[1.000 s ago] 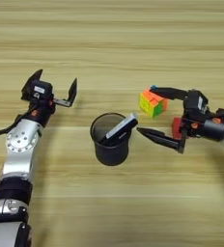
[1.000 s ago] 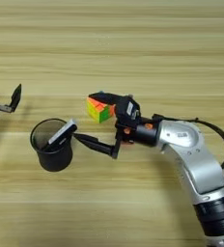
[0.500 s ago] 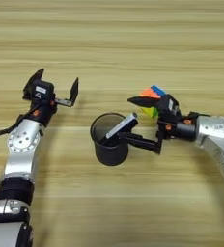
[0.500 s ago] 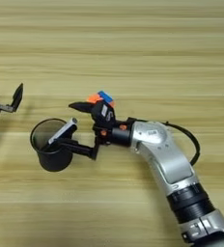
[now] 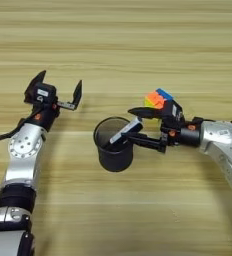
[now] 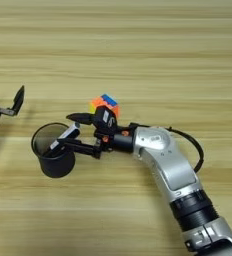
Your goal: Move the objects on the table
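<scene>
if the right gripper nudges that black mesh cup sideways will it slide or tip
The mesh cup probably slides: it stands upright and looks squat and wide-based. Being mesh, it is likely light, so even a light touch may shift it. The marker leaning on its rim between the right gripper's fingers may rattle or shift.

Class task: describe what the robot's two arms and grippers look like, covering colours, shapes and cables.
Both arms have rounded silver shells with black joint collars. The left gripper and right gripper each have two black fingers, with small orange-red marks at the wrist. Thin black cables run along each arm.

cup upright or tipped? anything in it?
Upright: the cup stands on the table, round mouth facing up. Not empty: a marker leans inside, its tip past the rim.
</scene>
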`<action>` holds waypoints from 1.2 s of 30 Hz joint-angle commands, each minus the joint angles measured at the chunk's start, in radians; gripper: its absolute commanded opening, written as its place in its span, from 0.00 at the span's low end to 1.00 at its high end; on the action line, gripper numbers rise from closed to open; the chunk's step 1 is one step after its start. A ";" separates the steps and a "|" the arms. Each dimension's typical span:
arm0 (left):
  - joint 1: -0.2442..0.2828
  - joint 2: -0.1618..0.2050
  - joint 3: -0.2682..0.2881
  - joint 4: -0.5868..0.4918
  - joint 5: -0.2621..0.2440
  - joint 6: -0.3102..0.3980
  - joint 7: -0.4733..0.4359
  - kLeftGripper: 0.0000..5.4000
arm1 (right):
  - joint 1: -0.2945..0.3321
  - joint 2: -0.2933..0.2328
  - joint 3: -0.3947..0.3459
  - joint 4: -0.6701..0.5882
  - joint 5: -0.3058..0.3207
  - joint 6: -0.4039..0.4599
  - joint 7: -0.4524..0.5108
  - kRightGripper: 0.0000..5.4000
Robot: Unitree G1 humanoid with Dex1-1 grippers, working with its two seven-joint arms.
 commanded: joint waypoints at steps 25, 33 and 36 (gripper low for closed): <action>0.004 0.002 -0.005 0.008 0.015 -0.012 0.009 1.00 | -0.024 0.003 0.014 0.032 -0.070 -0.044 -0.002 0.14; -0.001 -0.001 -0.007 0.017 0.017 -0.016 0.012 1.00 | -0.044 -0.009 -0.037 -0.107 0.003 0.016 -0.008 0.14; -0.001 -0.002 -0.008 0.019 0.018 -0.018 0.013 1.00 | -0.044 -0.025 -0.063 -0.163 0.039 0.048 -0.007 0.14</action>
